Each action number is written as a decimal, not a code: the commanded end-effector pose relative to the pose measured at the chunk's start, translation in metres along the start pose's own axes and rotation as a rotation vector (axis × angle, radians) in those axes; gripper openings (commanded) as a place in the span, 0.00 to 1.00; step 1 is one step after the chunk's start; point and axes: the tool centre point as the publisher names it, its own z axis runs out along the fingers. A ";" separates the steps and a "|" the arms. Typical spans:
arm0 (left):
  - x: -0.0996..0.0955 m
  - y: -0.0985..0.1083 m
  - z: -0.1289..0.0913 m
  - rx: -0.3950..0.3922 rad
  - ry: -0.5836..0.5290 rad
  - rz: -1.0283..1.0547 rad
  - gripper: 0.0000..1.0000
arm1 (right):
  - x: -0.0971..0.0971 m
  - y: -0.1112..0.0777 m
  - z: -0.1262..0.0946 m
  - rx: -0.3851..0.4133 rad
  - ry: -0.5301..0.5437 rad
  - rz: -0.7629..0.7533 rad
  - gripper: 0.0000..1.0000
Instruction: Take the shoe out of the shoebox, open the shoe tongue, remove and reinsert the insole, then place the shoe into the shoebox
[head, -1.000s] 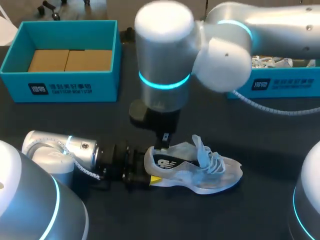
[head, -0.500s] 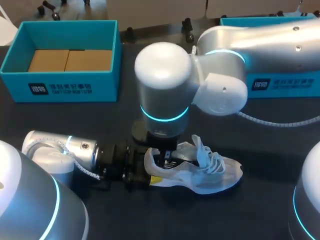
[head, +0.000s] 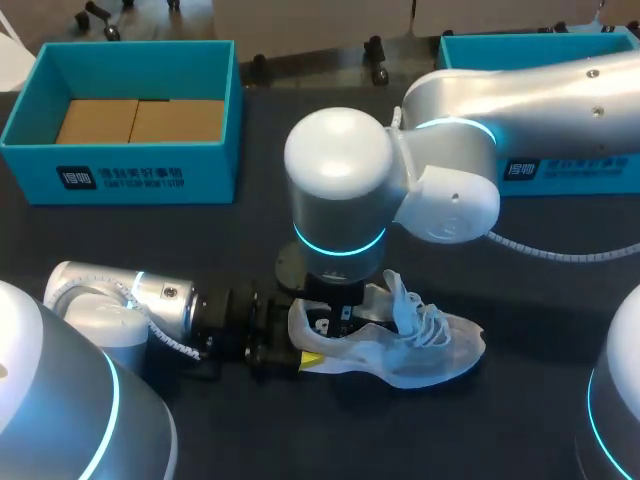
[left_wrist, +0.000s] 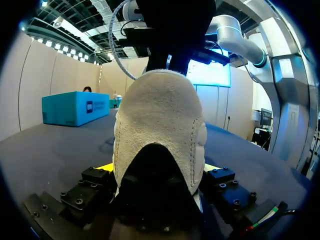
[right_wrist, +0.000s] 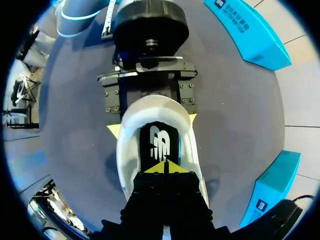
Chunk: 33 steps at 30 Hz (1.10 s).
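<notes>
Head view: the white shoe (head: 425, 345) sits out on the dark table (head: 150, 240) at lower middle, toe pointing right. My left gripper (head: 300, 352) comes in from the lower left and is clamped on its heel. My right gripper (head: 335, 312) reaches down from the upper right into the shoe's opening. One teal shoebox (head: 120, 175) stands at upper left, and another box (head: 560, 165) at upper right.

Left wrist view: the heel sits between my fingers, and both press against it.

Right wrist view: my yellow tips are drawn together, down against the dark insole (right_wrist: 160, 142). I cannot tell whether they pinch it.
</notes>
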 end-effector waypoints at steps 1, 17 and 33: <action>-0.001 0.002 0.001 -0.003 0.001 -0.001 0.00 | -0.002 0.001 0.016 -0.004 0.021 -0.003 0.00; -0.001 0.002 0.001 -0.003 0.001 -0.001 0.00 | 0.008 -0.032 0.023 0.006 0.021 0.059 0.00; -0.001 0.002 0.001 -0.003 0.001 -0.001 0.00 | -0.002 -0.053 0.026 0.003 0.024 0.069 0.18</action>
